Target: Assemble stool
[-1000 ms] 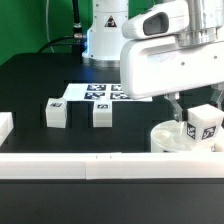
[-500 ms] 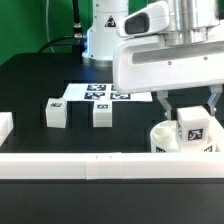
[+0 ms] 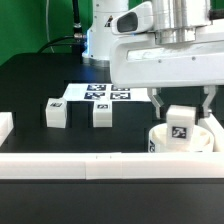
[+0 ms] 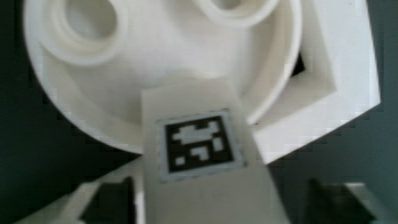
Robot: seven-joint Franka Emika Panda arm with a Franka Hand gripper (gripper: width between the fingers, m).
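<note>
From the exterior view, the gripper (image 3: 183, 116) hangs low over the round white seat (image 3: 160, 142), its fingers (image 3: 159, 105) about half open. A tagged leg (image 3: 181, 127) stands on the seat directly between them, most likely still held in their grip. The leg is roughly upright, its tag facing the camera, and its top reaches about as high as the fingertips. Whether its foot sits down in a socket I cannot tell from here. Two more legs (image 3: 56, 113) (image 3: 102, 113) lie on the black table (image 3: 30, 85), well away from the gripper toward the exterior view's left. The marker board (image 3: 98, 92) lies beyond them, and a long white rail (image 3: 90, 165) runs along the near edge, just in front of the seat. In the wrist view the same leg (image 4: 199, 142) rises straight up toward the gripper, tag clear, from near the rim of the seat (image 4: 107, 85). Farther out on the disc, two round sockets (image 4: 86, 14) (image 4: 240, 10) show as hollow rings holding nothing. The fingers themselves show in this view as dark, blurred shapes on either side of the leg.
</note>
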